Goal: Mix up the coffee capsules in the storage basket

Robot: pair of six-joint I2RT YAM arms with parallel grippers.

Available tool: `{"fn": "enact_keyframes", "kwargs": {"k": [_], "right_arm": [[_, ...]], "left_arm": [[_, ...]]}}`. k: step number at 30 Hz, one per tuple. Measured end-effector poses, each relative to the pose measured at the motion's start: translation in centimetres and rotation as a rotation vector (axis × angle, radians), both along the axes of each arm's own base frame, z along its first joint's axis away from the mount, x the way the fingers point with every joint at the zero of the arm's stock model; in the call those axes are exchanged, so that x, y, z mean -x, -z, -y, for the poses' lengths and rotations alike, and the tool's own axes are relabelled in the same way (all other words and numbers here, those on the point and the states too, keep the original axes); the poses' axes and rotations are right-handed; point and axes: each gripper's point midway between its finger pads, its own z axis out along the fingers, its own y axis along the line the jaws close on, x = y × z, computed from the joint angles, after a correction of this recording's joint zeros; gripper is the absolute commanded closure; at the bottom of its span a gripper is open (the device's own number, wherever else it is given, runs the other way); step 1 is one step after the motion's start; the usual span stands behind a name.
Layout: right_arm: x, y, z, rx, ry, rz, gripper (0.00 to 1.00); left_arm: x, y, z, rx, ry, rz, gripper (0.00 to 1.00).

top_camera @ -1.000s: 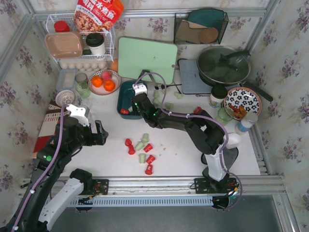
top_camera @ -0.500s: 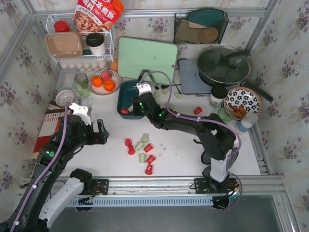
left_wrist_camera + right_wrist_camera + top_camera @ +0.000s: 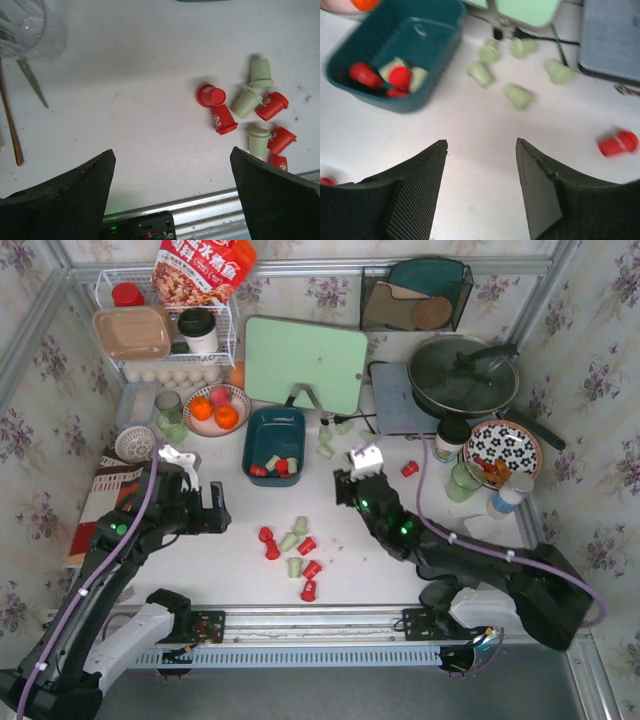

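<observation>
The dark teal storage basket (image 3: 262, 425) sits left of the table's centre and holds a few red and pale green capsules (image 3: 281, 466). It also shows in the right wrist view (image 3: 427, 46). Several red and green capsules (image 3: 296, 546) lie loose on the table nearer the front, also seen in the left wrist view (image 3: 250, 114). Green capsules (image 3: 326, 443) lie right of the basket (image 3: 519, 96). One red capsule (image 3: 409, 469) lies further right (image 3: 617, 142). My left gripper (image 3: 216, 512) (image 3: 171, 151) is open and empty, left of the loose cluster. My right gripper (image 3: 342, 488) (image 3: 481, 141) is open and empty, to the right of the basket and nearer the front.
A bowl of oranges (image 3: 216, 408) stands left of the basket. A green cutting board (image 3: 305, 362) leans behind it. A pan (image 3: 462, 375), patterned plate (image 3: 503, 448) and green cup (image 3: 463, 478) stand at the right. A wire rack (image 3: 165, 335) is at the back left. A glass (image 3: 30, 25) stands near my left gripper.
My right gripper has drawn back from over the basket to the right and toward the front. The basket now shows uncovered. My left arm has shifted slightly.
</observation>
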Motion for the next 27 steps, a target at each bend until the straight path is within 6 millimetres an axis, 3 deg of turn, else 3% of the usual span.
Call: {"fn": "enact_keyframes", "kwargs": {"k": [5,8,12,21,27], "right_arm": [[2.8,3.6,5.4,0.029,0.067,0.05,0.3],[3.3,3.6,7.1,0.025,0.099,0.105,0.29],[2.8,1.0,7.8,-0.036,0.154,0.19,0.29],[2.5,0.2,7.7,-0.055,0.172,0.2,0.27],[2.9,-1.3,8.6,-0.099,0.195,0.233,0.25]], "left_arm": [[0.3,0.6,0.5,0.024,-0.011,-0.062,0.0],[0.8,2.4,1.1,0.051,-0.031,-0.112,0.05],[1.5,5.0,3.0,0.053,-0.015,-0.193,0.08],[-0.8,7.8,7.9,-0.021,0.009,-0.196,0.11],[-2.7,9.4,10.8,-0.114,0.025,-0.213,0.28]]}}
